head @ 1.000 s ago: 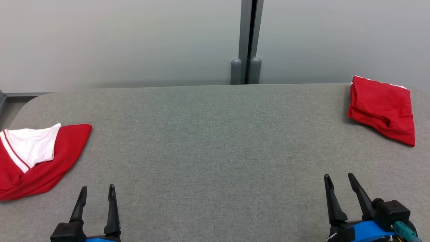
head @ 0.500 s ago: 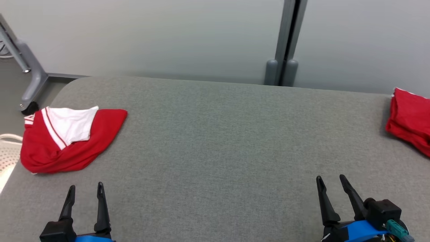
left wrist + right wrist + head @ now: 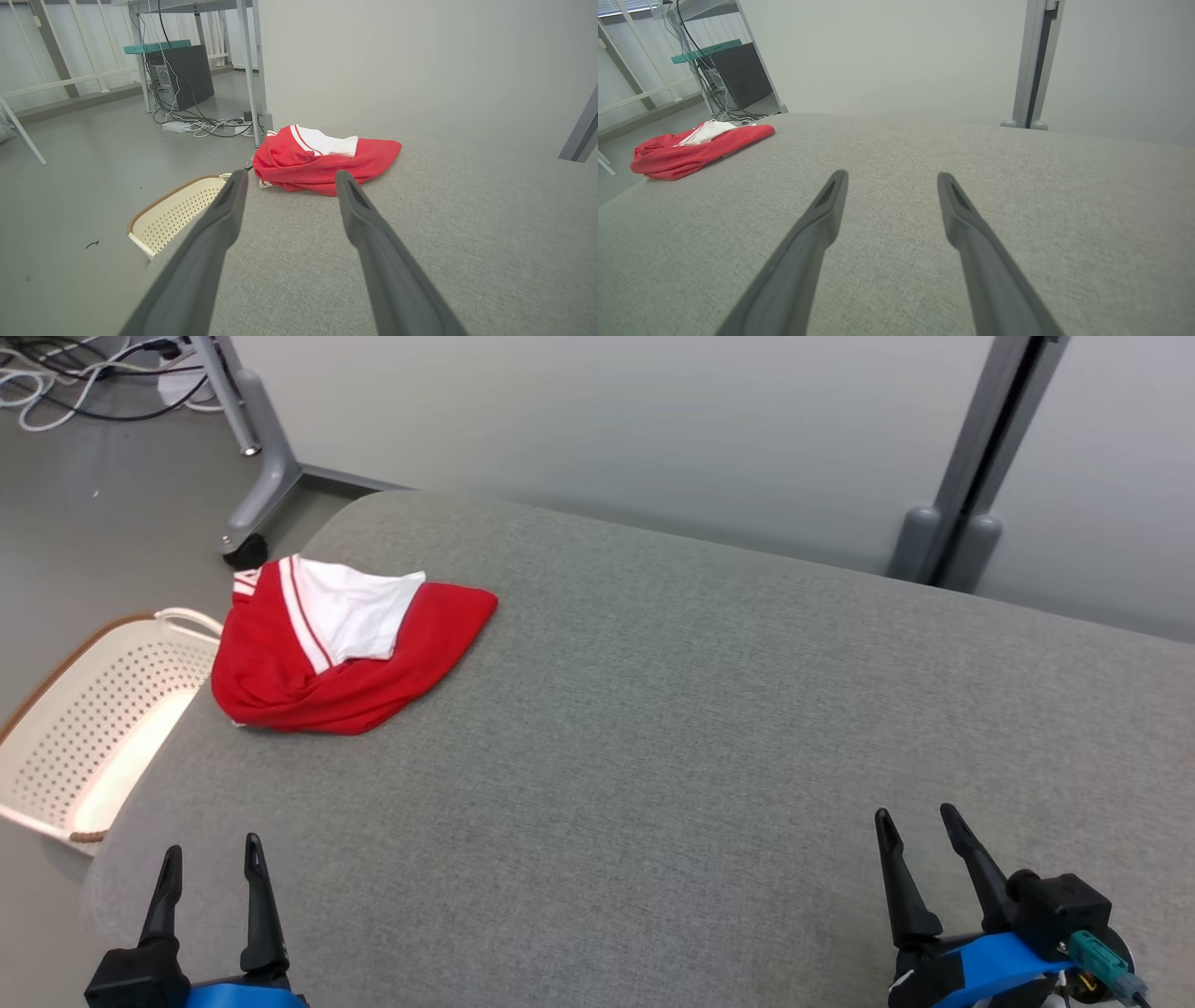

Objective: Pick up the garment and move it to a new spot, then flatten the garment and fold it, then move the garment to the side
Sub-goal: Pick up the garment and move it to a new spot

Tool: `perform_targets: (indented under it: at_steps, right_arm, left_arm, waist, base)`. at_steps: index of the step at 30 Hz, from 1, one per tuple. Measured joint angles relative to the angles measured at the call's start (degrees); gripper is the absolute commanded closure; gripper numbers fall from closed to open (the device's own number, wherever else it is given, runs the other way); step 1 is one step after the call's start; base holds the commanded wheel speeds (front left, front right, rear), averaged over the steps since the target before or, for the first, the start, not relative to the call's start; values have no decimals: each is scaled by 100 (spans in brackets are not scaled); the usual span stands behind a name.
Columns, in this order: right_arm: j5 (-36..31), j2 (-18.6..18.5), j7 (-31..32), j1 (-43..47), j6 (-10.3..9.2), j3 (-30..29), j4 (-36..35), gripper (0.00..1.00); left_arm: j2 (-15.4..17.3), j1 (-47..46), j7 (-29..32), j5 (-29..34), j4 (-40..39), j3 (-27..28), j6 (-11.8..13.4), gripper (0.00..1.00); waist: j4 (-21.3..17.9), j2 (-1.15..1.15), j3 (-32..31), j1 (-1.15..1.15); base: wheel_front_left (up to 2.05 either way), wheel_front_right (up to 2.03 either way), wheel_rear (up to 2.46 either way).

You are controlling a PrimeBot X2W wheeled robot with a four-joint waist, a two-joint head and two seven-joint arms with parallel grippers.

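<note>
**A:** Where is the garment?

**B:** The red garment (image 3: 373, 686), with its white panel on top, lies bunched in a heap on the grey worktop (image 3: 672, 737). It is at the far left corner, close to the rounded edge.

**A:** How does it sit against the left jaws?

**B:** Well apart. In the head view the left jaws stand at the lower left, over the near edge of the worktop. The garment is ahead of them and a little to the right. In the left wrist view it lies beyond the two long fingers (image 3: 219, 233), its red bulk showing in the gap past their tips. Nothing touches it.

**A:** Are those jaws gripping anything?

**B:** No. They stand spread wide, with only bare worktop between them.

**A:** And the right jaws?

**B:** The same: parted wide and empty, at the lower right of the head view, fingers (image 3: 901, 896) pointing up. The garment is across the worktop from them. In the right wrist view it lies far off to the left.

**A:** What is around it?

**B:** A cream perforated basket (image 3: 103, 728) stands on the floor just beside the worktop's left edge, near the garment. Behind it are a grey frame leg on a castor (image 3: 245, 546) and loose cables (image 3: 56, 392) on the floor. A pale wall with a grey post (image 3: 971, 476) runs along the back.
</note>
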Motion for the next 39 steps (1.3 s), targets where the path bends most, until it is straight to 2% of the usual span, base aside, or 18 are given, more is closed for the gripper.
perform_targets:
  at_steps: [6, 12, 19, 25, 35, 39]
  right_arm:
    - [-93, 1, 1, -73, 0, -18, 8, 0]
    - [-145, 2, 1, -106, 0, -24, 10, 0]
    - [-208, 3, 1, -126, 0, -3, -31, 0]
    - [-467, 5, 1, -364, 0, -49, -356, 0]
    - [-760, -219, 1, -1169, 0, 151, -983, 0]
    - [-850, -356, 1, -1373, 0, 162, -1403, 0]
  left_arm:
    - [-5, -27, 0, -52, 24, 99, 5, 0]
    - [-11, -31, 0, -59, -1, 181, 24, 0]
    - [-15, -82, 0, -98, 22, 299, 33, 0]
    - [16, -948, -1, -163, 96, 419, -1, 0]
    - [859, -2849, -3, -265, 777, 969, -97, 0]
    - [1399, -3749, -5, -277, 1616, 1023, -147, 0]
  waist:
    - [416, 1, 142, 1]
    - [635, 1, 265, 0]
    - [530, 1, 313, 0]
    - [277, 1, 664, 0]
    - [-680, 2, 1722, 2]
    - [-1061, 2, 2333, 1]
  base:
    - [0, 0, 0]
    - [0, 0, 0]
    - [0, 0, 0]
    - [0, 0, 0]
    - [0, 0, 0]
    - [0, 0, 0]
